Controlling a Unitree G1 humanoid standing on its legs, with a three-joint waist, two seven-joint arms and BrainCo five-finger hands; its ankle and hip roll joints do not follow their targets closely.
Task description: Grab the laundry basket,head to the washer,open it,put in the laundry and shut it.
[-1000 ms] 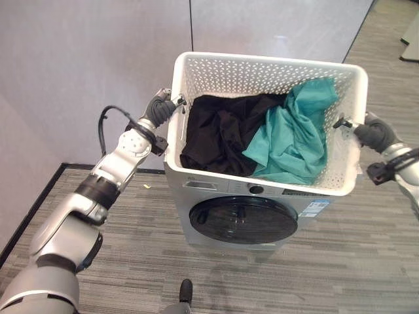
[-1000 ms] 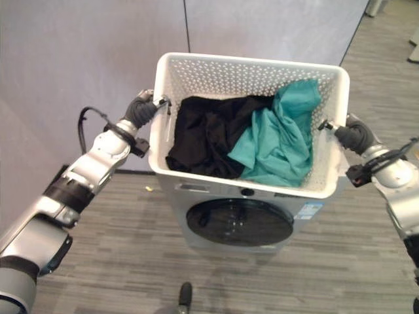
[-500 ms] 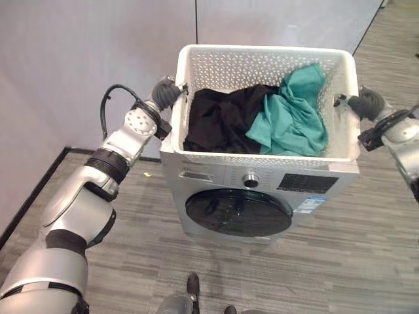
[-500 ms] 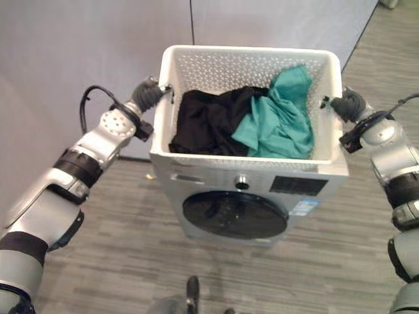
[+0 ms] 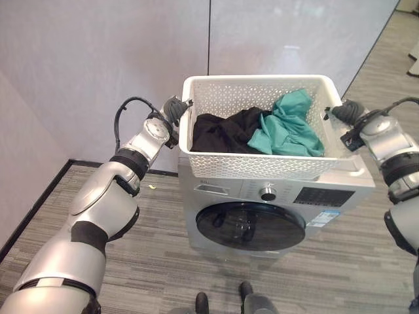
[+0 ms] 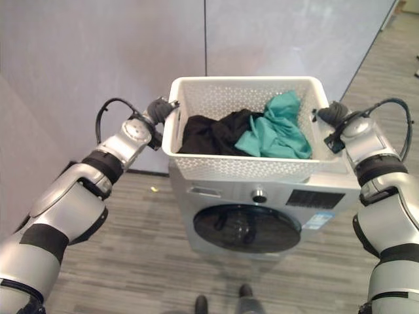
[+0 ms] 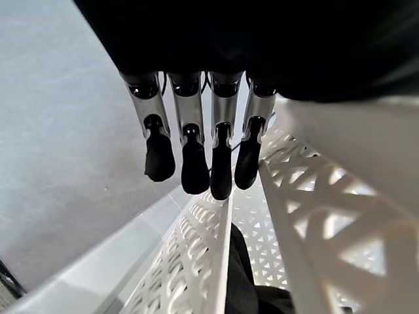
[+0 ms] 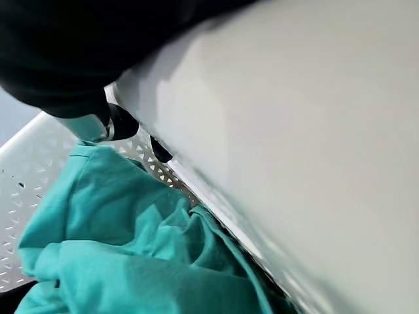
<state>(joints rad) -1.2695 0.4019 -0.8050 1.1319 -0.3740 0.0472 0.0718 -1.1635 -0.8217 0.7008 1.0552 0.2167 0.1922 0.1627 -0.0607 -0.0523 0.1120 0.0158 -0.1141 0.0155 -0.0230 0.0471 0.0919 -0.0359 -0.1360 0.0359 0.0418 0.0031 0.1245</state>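
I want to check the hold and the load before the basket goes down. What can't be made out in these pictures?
- Right hand: in the right wrist view the laundry basket's wall hides its fingers, so the grip is unclear.
- Basket bottom: the black garment and teal garment cover it; anything beneath is hidden.
- Washer top: in both eye views the basket hides it, so whether the basket rests there cannot be told.
- Washer contents: its door is dark.
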